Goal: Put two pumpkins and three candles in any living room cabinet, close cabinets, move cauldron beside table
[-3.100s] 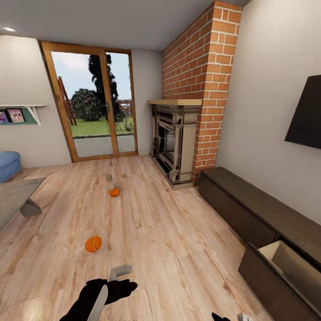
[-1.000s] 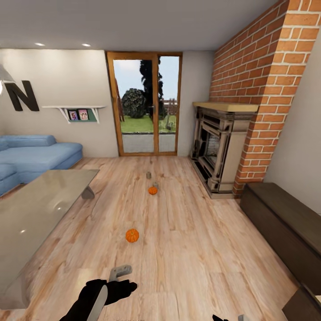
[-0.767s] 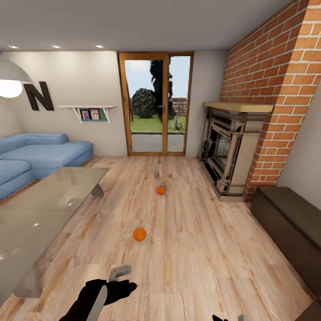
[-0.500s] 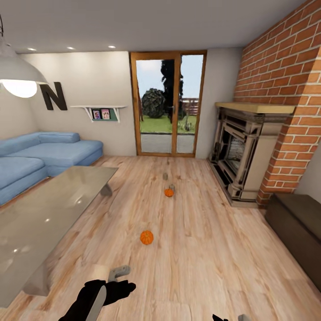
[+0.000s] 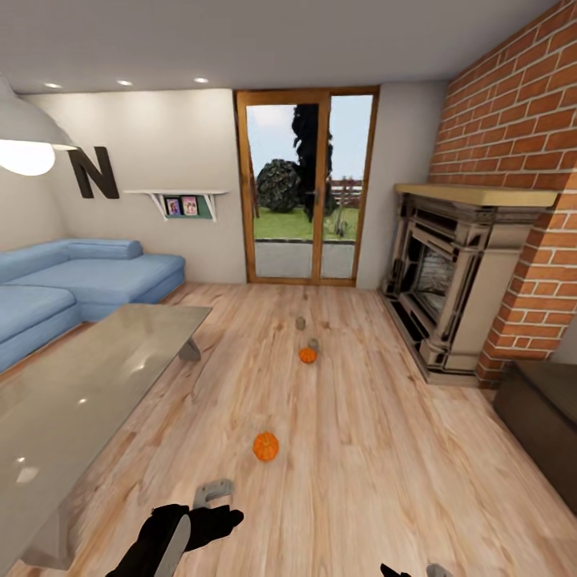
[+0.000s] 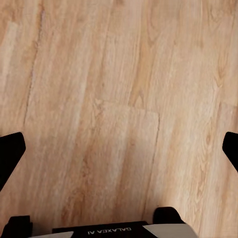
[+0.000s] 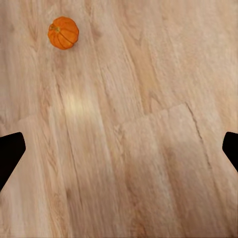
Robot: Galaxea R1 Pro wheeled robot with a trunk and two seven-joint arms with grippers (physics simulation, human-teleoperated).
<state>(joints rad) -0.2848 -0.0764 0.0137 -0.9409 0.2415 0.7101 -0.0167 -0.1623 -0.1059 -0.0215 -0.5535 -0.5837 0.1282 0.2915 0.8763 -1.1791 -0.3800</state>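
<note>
Two orange pumpkins lie on the wooden floor: the nearer pumpkin (image 5: 266,446) (image 7: 63,32) straight ahead, the farther pumpkin (image 5: 308,355) beyond it. Two small beige candles (image 5: 300,323) (image 5: 313,344) stand by the farther one. The glossy grey table (image 5: 80,385) stretches along the left. An end of the dark-brown cabinet (image 5: 545,413) shows at the right edge. The cauldron is out of view. My left gripper (image 5: 210,501) (image 6: 119,151) hangs low over bare floor, open and empty. In the wrist view my right gripper (image 7: 119,151) is open too, with the nearer pumpkin well ahead of it.
A stone fireplace (image 5: 449,280) with a brick chimney stands at the right. A blue sofa (image 5: 72,276) sits behind the table. Glass doors (image 5: 308,188) close the far wall. A lamp (image 5: 28,140) hangs at upper left. Open floor runs down the middle.
The camera has swung left: the table and sofa have come into view, and the cabinet has slid toward the right edge. Both arms hold the same pose.
</note>
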